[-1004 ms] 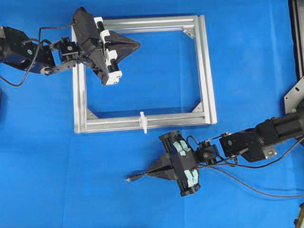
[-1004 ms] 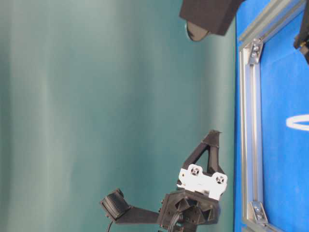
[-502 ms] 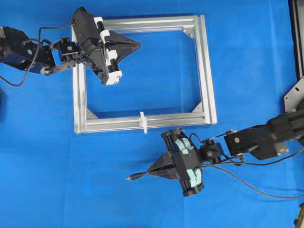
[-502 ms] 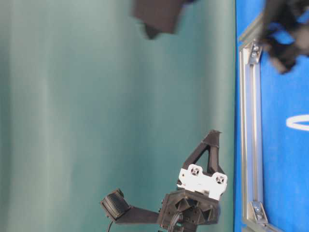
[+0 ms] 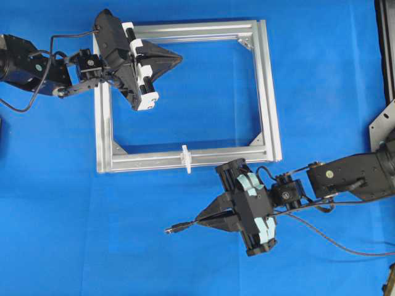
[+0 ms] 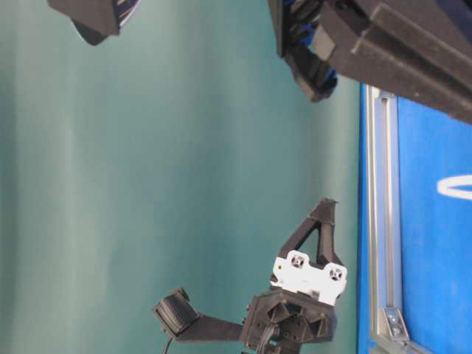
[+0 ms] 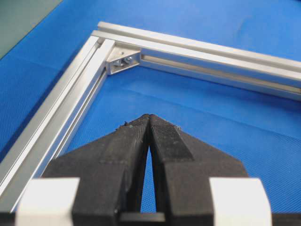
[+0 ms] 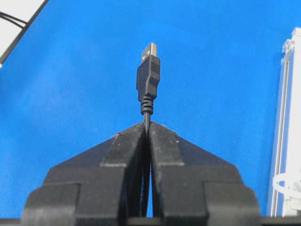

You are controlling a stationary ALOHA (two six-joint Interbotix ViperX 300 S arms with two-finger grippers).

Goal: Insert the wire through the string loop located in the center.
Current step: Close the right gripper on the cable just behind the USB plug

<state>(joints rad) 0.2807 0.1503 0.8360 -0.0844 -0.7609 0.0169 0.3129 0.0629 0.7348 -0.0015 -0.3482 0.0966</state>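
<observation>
We held the wire, plug free

Our right gripper pinched the wire at lower centre; the string loop stood on the frame; our left gripper, upper left, was closed on nothing.

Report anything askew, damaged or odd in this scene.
Nothing stands out. The frame lies flat, the string loop stands upright on its near bar, and the right claw grips the wire cleanly behind its plug.

A: What sits on the blue cloth?
B: A square silver aluminium frame, lying flat.
A: Anything beyond the frame?
B: A grey metal bracket, at the cloth's right edge.
</observation>
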